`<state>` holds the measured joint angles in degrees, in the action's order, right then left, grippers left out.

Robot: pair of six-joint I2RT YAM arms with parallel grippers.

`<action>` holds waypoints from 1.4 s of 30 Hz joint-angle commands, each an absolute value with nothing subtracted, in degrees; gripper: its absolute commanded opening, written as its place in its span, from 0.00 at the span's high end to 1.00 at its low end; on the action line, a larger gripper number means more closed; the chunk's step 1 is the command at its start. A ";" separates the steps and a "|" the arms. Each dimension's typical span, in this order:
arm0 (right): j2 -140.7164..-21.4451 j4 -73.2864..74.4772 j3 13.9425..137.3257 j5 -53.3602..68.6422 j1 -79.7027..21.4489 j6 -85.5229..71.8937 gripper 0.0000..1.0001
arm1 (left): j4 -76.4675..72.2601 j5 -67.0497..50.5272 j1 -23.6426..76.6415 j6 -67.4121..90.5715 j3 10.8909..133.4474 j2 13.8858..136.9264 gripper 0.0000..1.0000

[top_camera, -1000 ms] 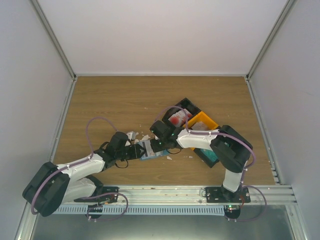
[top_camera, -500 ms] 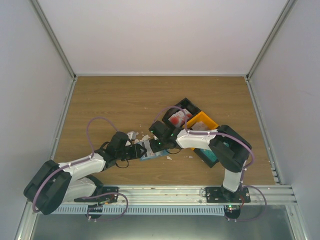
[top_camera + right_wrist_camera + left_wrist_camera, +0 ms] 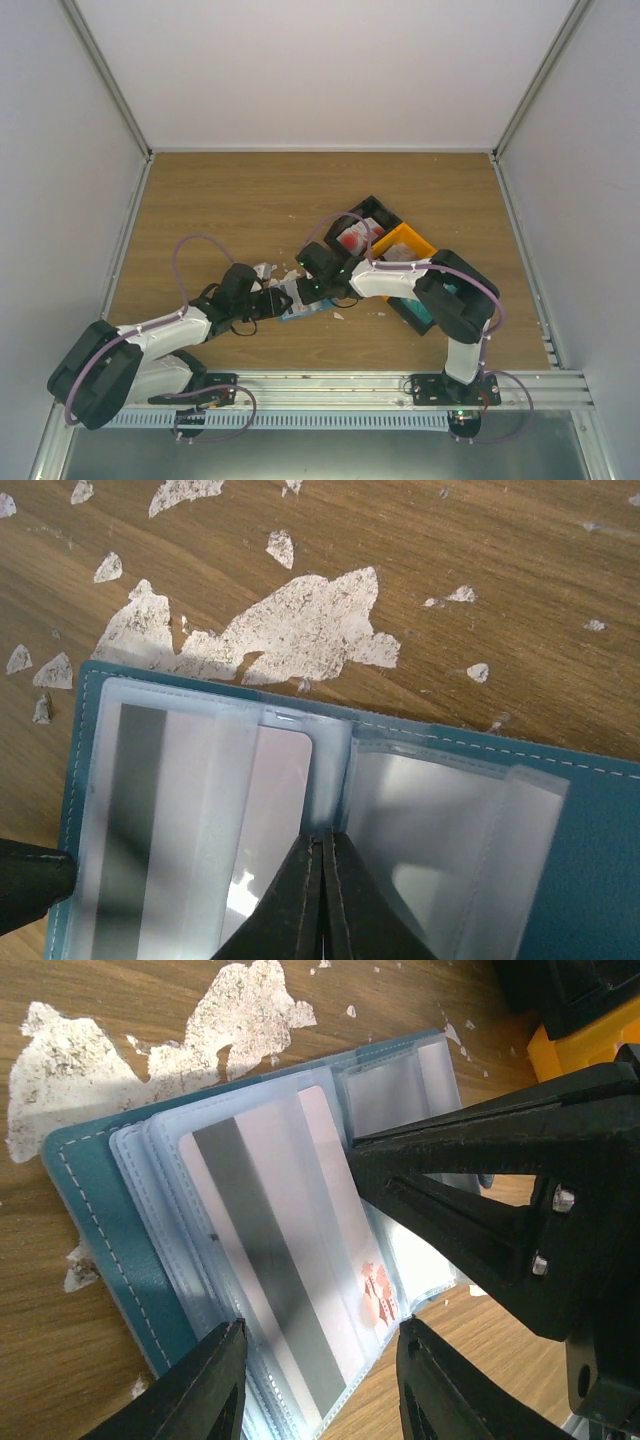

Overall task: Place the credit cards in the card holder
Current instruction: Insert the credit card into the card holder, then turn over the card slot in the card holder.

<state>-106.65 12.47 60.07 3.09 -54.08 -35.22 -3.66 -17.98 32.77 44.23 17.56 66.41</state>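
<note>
The card holder (image 3: 95,1210) is laid open on the wooden table (image 3: 520,570), just left of centre in the top view, among torn white scraps (image 3: 290,630). A striped credit card (image 3: 270,1260) is seen inside a clear pocket. The right gripper (image 3: 322,848) is closed tight, its tips set on the pocket beside the fold. The left gripper (image 3: 315,1385) is seen partly apart, straddling the pages' lower edge.

The left end effector (image 3: 320,1328) and right end effector (image 3: 322,852) meet low over the card holder (image 3: 600,830), black and orange trays (image 3: 425,243) wall its right, leaving passage across the far tabletop (image 3: 250,190).
</note>
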 commanded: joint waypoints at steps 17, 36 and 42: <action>-104.90 18.74 60.74 -1.75 -56.41 -34.39 0.88 | -1.20 -15.04 32.52 45.35 18.54 61.96 0.53; -108.71 23.24 64.82 -0.24 -57.81 -31.14 0.83 | -3.51 -16.46 32.44 45.75 17.60 63.41 0.57; -110.78 23.95 64.47 -0.77 -57.85 -31.59 0.90 | -3.99 -16.59 32.52 45.80 17.15 64.11 0.57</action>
<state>-107.59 21.89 64.93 -0.16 -57.21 -31.73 -0.89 -16.47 32.75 45.67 17.56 63.53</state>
